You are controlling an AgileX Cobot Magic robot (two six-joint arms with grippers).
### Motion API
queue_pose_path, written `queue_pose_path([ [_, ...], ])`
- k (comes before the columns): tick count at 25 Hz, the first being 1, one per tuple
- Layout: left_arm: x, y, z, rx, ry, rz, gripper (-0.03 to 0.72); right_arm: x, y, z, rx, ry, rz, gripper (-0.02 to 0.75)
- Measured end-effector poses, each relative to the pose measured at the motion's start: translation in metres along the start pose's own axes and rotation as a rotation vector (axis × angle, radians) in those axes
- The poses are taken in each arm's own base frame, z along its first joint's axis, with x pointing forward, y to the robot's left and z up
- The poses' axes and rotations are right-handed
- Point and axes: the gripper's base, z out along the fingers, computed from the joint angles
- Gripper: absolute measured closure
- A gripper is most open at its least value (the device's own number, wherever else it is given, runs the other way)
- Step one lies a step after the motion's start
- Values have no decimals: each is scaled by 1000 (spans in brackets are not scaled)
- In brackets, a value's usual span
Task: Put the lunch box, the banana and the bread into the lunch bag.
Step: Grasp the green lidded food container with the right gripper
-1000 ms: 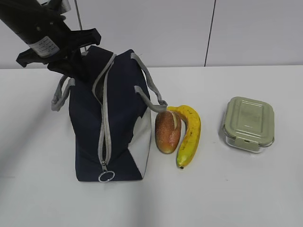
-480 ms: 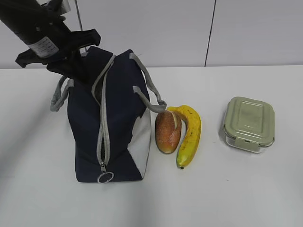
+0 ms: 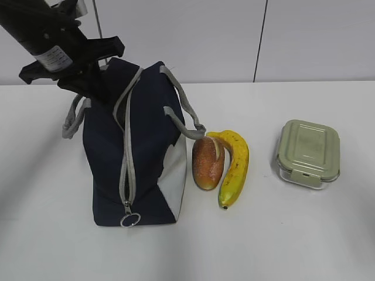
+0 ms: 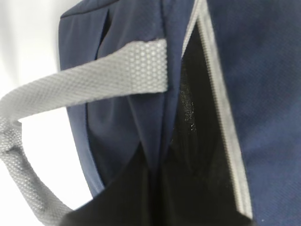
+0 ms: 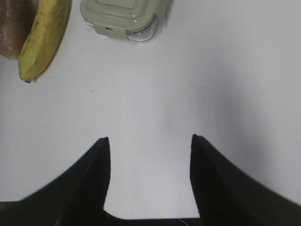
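While the left pincer [image 3: 102, 88] is closed on the far top edge of the bag [image 3: 132, 146], that bag stands at the left of the counter [image 3: 293, 234]. Just right of it lies the bread [image 3: 207, 163], touching the banana [image 3: 233, 167]. Farther right sits the box [image 3: 307, 153]. Open and empty, the right pincer [image 5: 149, 141] hovers over bare counter.

Lab-like test bench, plain white table [image 3: 304, 234], bare pale panelled wall [image 3: 316, 41] with a dark seam, black robot arm [image 3: 47, 35] overhead
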Motion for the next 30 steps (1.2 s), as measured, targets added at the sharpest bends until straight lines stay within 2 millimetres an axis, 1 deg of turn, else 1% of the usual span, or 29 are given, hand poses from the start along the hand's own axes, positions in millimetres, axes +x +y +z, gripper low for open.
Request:
queue_pose_path([
  [3,0,0,0,0,0,0,690,-14,3,25,-15,24,8,335],
  [8,0,0,0,0,3,0,690,-30,7,64,-46,82,17,335],
  [12,0,0,0,0,4,0,690,-47,4,88,-61,118,46,335],
  [17,0,0,0,0,5,0,690,-75,-16,108,-129,98,141,335],
  [20,0,0,0,0,5,0,690,-85,-25,122,-208,98,208,335],
  [25,0,0,0,0,5,0,690,-97,-44,148,-270,145,278,335],
  [30,0,0,0,0,5,0,690,-102,-66,173,-314,202,344,335],
])
